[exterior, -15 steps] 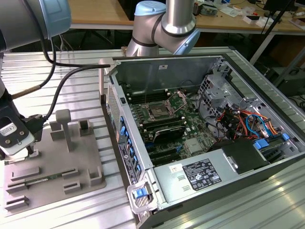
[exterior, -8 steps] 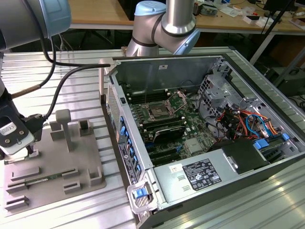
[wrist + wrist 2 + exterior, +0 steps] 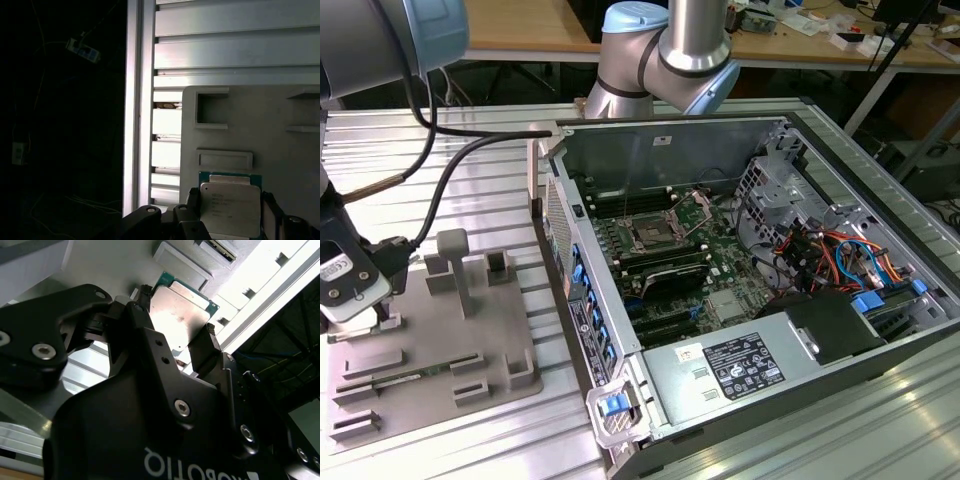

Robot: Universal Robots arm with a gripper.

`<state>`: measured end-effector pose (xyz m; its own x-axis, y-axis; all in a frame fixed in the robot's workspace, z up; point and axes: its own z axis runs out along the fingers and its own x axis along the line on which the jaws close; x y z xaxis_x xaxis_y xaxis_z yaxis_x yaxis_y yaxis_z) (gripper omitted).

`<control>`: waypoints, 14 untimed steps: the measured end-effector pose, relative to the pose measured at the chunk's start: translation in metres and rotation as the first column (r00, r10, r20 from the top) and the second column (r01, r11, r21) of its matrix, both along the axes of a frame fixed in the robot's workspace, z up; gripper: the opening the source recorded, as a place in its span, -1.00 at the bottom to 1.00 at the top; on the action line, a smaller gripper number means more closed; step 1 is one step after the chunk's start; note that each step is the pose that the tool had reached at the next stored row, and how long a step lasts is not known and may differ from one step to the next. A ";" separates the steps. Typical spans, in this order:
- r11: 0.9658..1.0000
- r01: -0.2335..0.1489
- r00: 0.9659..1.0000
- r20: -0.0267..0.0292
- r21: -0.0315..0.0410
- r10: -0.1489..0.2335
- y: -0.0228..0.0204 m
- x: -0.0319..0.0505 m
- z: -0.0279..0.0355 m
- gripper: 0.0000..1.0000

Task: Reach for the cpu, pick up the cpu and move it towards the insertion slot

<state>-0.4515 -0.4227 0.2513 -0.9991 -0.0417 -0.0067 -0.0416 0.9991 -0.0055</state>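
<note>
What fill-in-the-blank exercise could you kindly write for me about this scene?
The cpu sits between the gripper's two ___.
The tray below the cpu is ___ in colour.
The insertion slot lies inside the computer case, to the exterior view's ___ of the tray.
Missing words: fingers; grey; right.

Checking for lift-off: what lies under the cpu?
Under the cpu lies the grey fixture tray; the patch directly beneath is covered by the cpu, so contact cannot be judged.
</note>
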 end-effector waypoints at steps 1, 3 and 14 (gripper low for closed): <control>1.000 0.000 1.000 0.000 0.000 0.000 0.0000 0.0000 0.0003 0.09; 1.000 0.000 1.000 0.000 0.000 0.000 0.0000 0.0000 0.0017 0.09; 1.000 0.000 1.000 0.000 0.000 0.000 0.0000 0.0000 0.0041 0.09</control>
